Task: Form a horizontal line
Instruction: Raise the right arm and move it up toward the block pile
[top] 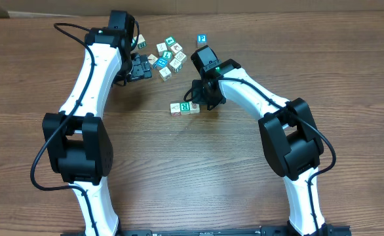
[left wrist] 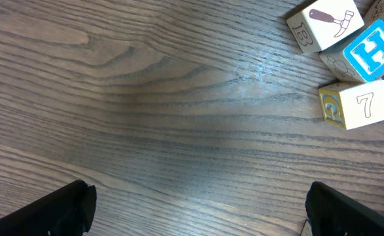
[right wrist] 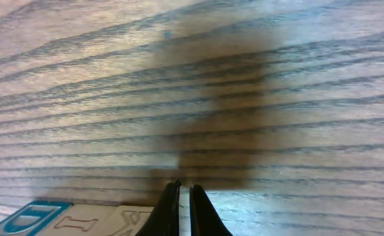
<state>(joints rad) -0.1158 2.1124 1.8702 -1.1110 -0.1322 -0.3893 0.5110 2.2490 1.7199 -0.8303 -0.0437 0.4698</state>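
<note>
- The right gripper (right wrist: 185,206) has its fingers nearly pressed together, holding nothing, just beside a short row of blocks (top: 185,107) mid-table.
- The left gripper (left wrist: 198,210) is spread wide above bare table (left wrist: 146,118), beside the loose pile of blocks (top: 168,56).

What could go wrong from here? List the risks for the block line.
1. The right tool sits closed right beside the short row of blocks; pulling away carelessly could knock the end block out of line.
2. The left tool is open next to the loose pile; in the left wrist view the 7 block touches its neighbours, so a grasp there may drag others along.
</note>
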